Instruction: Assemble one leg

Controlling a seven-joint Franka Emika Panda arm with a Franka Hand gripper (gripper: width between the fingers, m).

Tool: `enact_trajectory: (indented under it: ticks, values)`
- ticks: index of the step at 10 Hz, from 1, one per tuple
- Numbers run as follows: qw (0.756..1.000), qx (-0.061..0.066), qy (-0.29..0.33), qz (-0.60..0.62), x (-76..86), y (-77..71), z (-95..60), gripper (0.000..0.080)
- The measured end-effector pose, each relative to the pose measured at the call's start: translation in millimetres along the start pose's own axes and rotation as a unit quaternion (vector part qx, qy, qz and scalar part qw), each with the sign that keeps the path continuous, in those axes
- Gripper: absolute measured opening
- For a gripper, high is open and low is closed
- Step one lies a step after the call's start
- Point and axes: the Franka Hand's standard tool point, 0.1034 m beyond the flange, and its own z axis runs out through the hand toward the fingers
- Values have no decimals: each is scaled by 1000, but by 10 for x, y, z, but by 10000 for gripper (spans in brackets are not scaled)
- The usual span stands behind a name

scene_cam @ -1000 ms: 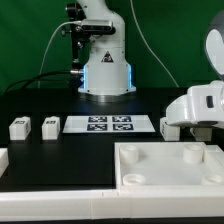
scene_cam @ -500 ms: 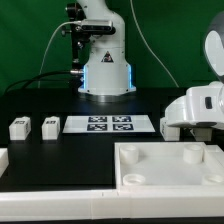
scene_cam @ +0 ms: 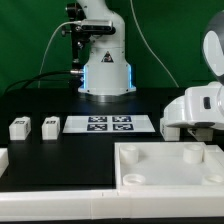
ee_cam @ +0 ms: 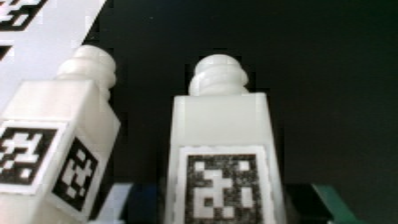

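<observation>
Panda arm (scene_cam: 200, 105) hangs low over the black table (scene_cam: 60, 150) at the exterior view's right. Wrist cam: gripper (ee_cam: 228, 205) straddles one leg (ee_cam: 226, 140), which lies flat, knob at its far end, tag facing the lens. Fingers (ee_cam: 134, 205) are closed in, one each side of the block. The leg stops them from closing further, so it is pinched. A 2nd leg (ee_cam: 63, 120) lies just beside it, knob also at the far end, w/ tags on 2 faces. A narrow strip of table separates the pair.

Exterior view: 2 legs at that view's left, the far-left leg (scene_cam: 18, 127) and its neighbour (scene_cam: 49, 125), side by side and well apart from the arm. Count: 2 legs there. 1 marker board (scene_cam: 110, 124) w/ 4 tags lies flat btwn those two and the arm, in front of the robot base (scene_cam: 105, 70). 1 white slab (scene_cam: 170, 170), 3 round sockets in view, fills the foreground right. 1 more white part (scene_cam: 3, 157) is cut off at the left edge.
</observation>
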Motion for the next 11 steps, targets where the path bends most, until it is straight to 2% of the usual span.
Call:
enact_trajectory:
  ticks: [2, 3, 4, 5, 7, 8, 9, 11]
  values:
    - [1000, 0, 0, 0, -7, 3, -6, 290]
    - [1000, -6, -5, 0, -74, 29, -46, 290]
    - [1000, -17, -6, -1, -191, 82, -136, 291]
    - [1000, -21, -7, 2, -321, 119, -214, 291]
    - [999, -26, -8, 36, -697, 239, -448, 291]
    - [999, -28, -10, 38, -811, 303, -525, 291]
    - [999, -26, -5, 40, -859, 344, -577, 292]
    - [999, -23, 18, 37, -784, 297, -591, 292]
